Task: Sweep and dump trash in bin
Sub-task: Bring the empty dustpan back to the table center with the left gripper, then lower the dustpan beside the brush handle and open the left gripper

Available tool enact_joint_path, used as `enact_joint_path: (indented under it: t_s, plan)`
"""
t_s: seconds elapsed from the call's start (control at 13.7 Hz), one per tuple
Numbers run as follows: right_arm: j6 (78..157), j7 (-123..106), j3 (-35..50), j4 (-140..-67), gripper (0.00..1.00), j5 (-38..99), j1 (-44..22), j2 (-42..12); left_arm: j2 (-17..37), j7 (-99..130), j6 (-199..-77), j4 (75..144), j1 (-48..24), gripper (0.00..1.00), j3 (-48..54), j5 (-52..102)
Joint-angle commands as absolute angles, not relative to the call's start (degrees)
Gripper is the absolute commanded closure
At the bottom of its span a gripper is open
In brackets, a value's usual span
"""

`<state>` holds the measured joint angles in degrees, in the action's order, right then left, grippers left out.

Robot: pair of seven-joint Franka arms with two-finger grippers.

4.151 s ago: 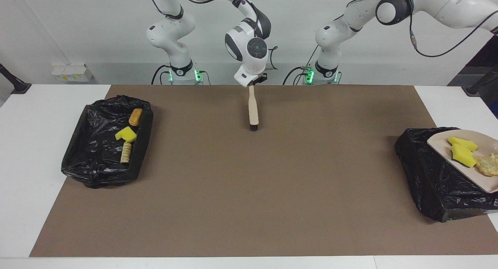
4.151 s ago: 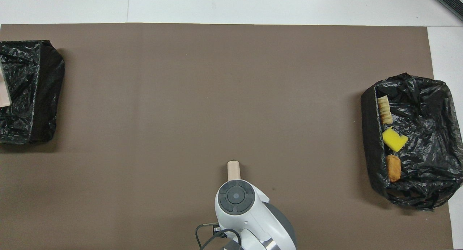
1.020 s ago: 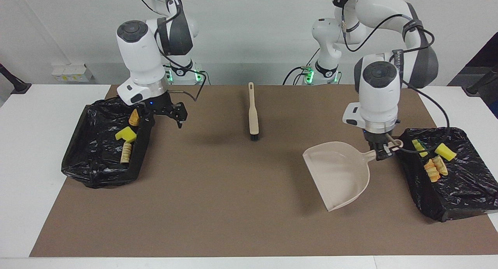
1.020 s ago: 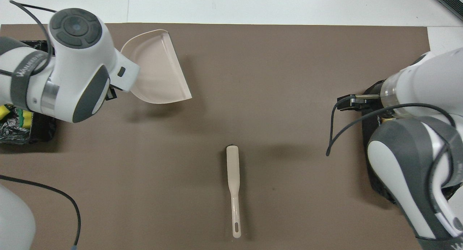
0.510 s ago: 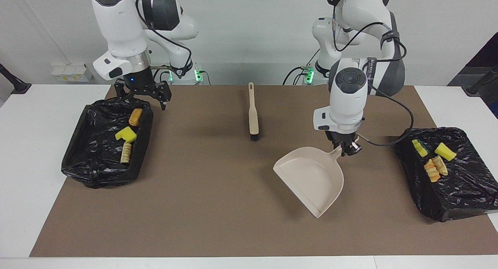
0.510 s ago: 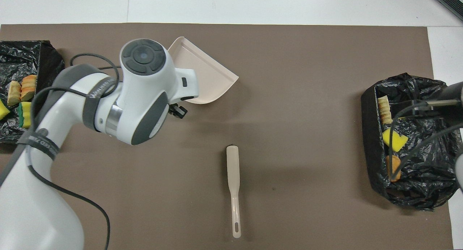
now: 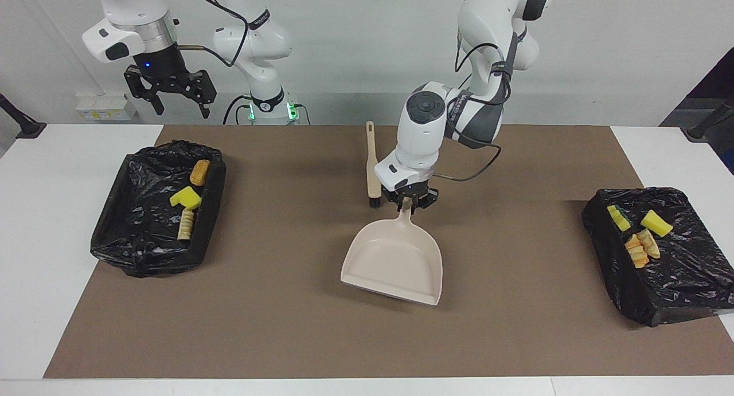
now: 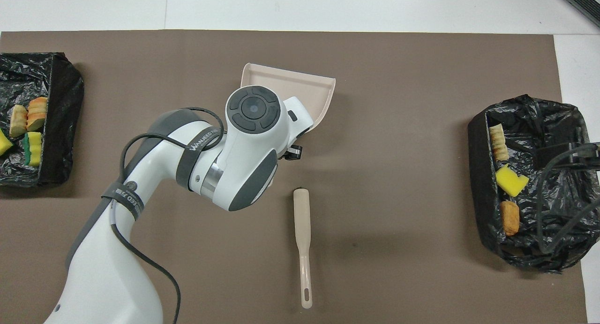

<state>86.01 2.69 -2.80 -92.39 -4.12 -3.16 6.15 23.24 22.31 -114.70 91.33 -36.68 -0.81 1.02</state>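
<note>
We see the trash, small yellow sponge chunks and tan bread-like scraps, split between two black bag-lined bins. Three pieces (image 7: 189, 198) lie in the bin (image 7: 143, 241) at the right arm's end of the bench (image 7: 57, 212); four pieces (image 7: 637, 232) lie in the bin (image 7: 676, 281) at the left arm's end. Mid-bench on the brown mat (image 7: 275, 327), our left hand (image 7: 408, 204) is clamped on the handle of the beige plastic dustpan (image 7: 395, 261), whose pan is empty. Just beside it, toward the right arm's end and nearer to the robots, lies the beige long-handled brush (image 7: 372, 164). Our right hand (image 7: 169, 92) hangs high, fingers spread and gripping nothing, near the right arm's bin.
</note>
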Motion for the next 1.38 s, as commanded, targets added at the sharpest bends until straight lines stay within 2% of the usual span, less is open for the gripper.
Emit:
enact_joint_path:
  t_s: [0.0,0.15,0.51,0.58,0.73,0.8,0.95,1.31]
  plan:
    - [86.04,0.35,-3.16,-92.90,0.00,-3.34,-2.72,6.42,28.72,31.96,-114.61,86.15,-39.28,1.00,-2.02,1.84]
    - [87.97,0.18,-3.16,-92.64,0.00,-2.90,-2.64,5.98,31.28,37.33,-115.13,84.55,-39.99,1.00,-1.93,2.19]
    - [86.49,-3.69,-4.13,-91.93,0.00,0.61,-2.20,5.80,31.03,37.44,-116.20,86.48,-40.17,1.00,-1.93,6.59]
    - [86.48,-3.69,-4.13,-91.93,0.00,-0.08,-2.20,5.80,31.03,37.44,-116.19,86.48,-40.17,0.84,-1.93,6.59]
    - [86.48,-3.52,-4.13,-92.20,0.00,-0.44,-2.37,5.97,31.02,37.36,-116.63,86.66,-39.99,0.14,-1.93,6.59]
    - [86.48,-3.25,-4.13,-92.37,0.00,-0.44,-2.46,6.15,31.03,37.09,-116.80,86.66,-39.90,0.00,-1.93,6.50]
    - [86.48,-3.25,-3.96,-92.20,0.00,0.69,-2.46,6.15,30.07,36.57,-116.63,86.57,-38.77,0.00,-1.93,6.59]
    - [86.48,-3.16,-3.96,-92.20,0.00,0.70,-2.64,6.15,20.93,25.33,-111.82,89.73,-31.29,0.00,-2.81,5.90]
